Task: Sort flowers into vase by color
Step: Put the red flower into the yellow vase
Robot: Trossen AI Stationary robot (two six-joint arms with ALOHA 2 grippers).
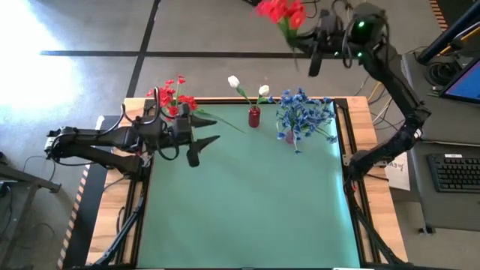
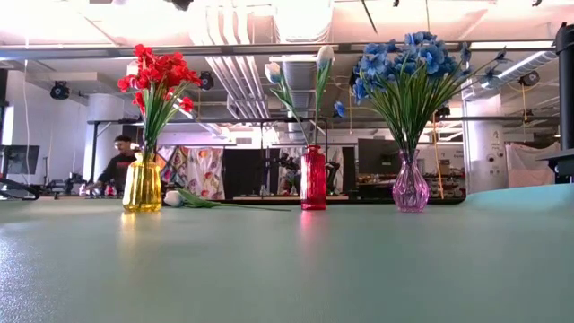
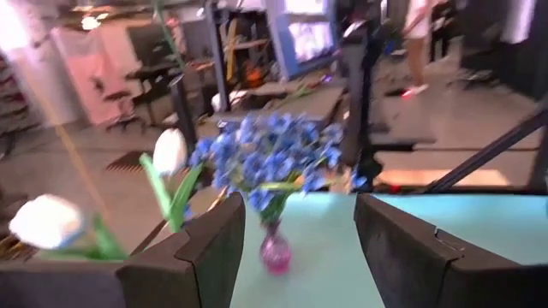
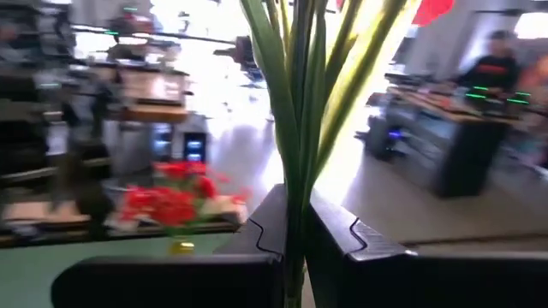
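Three vases stand along the table's far edge: a yellow vase (image 2: 143,187) with red flowers (image 2: 157,76), a red vase (image 2: 313,178) with two white tulip buds (image 2: 273,72), and a pink vase (image 2: 410,187) with blue sprays (image 2: 408,63). One white-budded flower (image 2: 176,199) lies flat on the table beside the yellow vase. My right gripper (image 1: 305,41) is raised high beyond the far edge, shut on a red flower (image 1: 281,10). My left gripper (image 1: 212,130) is open and empty, near the yellow vase (image 1: 166,112), over the lying flower's stem (image 1: 227,124). My right gripper pinches the red flower's green stems and leaves (image 4: 297,192) between its two fingers (image 4: 338,235), which lie across the stems. The stems run on past the fingers to the red bloom (image 1: 281,10). The flower is lifted clear of the table and vases.
The green mat (image 1: 247,195) is bare in front of the vases. Cluttered room, benches and a person (image 2: 115,161) show beyond the table. A keyboard (image 1: 456,172) and cables lie off the table's right side.
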